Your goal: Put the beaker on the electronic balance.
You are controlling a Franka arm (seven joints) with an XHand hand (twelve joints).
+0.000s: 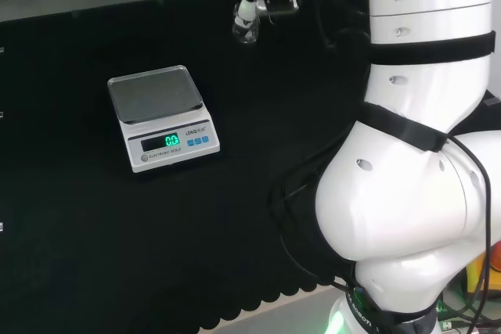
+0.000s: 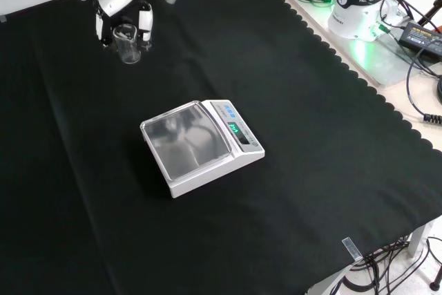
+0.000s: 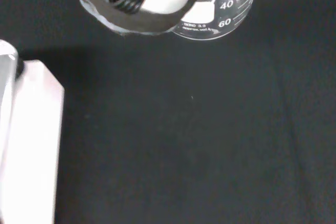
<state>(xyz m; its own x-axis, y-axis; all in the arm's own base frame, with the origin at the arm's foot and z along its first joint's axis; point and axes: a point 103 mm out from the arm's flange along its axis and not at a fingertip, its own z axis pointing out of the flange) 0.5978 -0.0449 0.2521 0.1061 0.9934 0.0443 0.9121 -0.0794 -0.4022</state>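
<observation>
Hand (image 2: 124,12) at far corner of worktop (image 2: 311,136), fingers bent round small clear beaker (image 2: 128,43), so it has hold of it. Beaker upright, mouth up, likely so it can go down flat; cannot tell if it touches cloth or hangs above. Balance (image 2: 200,144) sits mid-worktop, well apart from beaker. Its shiny pan (image 2: 185,141) bare and flat, ready as landing spot. Plain black cloth between them, lots of open room. Pan has raised edge: beaker should come in from above.
</observation>
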